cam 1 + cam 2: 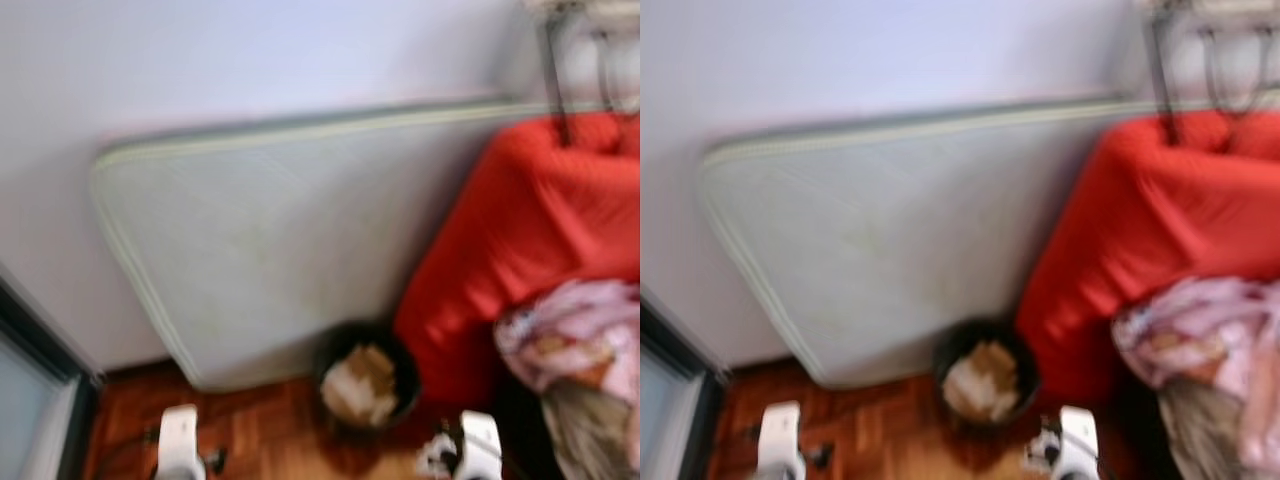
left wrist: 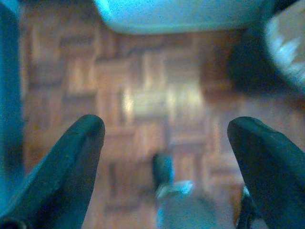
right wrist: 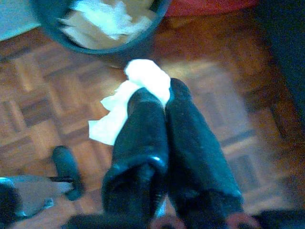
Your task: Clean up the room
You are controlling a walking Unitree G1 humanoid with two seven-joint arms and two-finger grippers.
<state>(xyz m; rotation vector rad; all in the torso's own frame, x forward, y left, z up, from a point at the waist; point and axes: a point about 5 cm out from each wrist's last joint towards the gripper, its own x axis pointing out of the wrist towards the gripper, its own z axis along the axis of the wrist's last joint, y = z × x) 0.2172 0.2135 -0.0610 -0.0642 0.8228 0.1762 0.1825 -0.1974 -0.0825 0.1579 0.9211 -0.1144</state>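
One crumpled white tissue (image 3: 143, 78) sits pinched in the clenched right hand (image 3: 162, 95), just short of the dark bin (image 1: 367, 383) of paper scraps. Next, carry it over the rim and release. Left hand (image 2: 164, 143) hangs spread, empty.

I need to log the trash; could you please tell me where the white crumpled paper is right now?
The white crumpled paper is pinched in the right pincer, held above the parquet floor just short of the dark waste bin, which stands between the leaning mattress and the red sofa.
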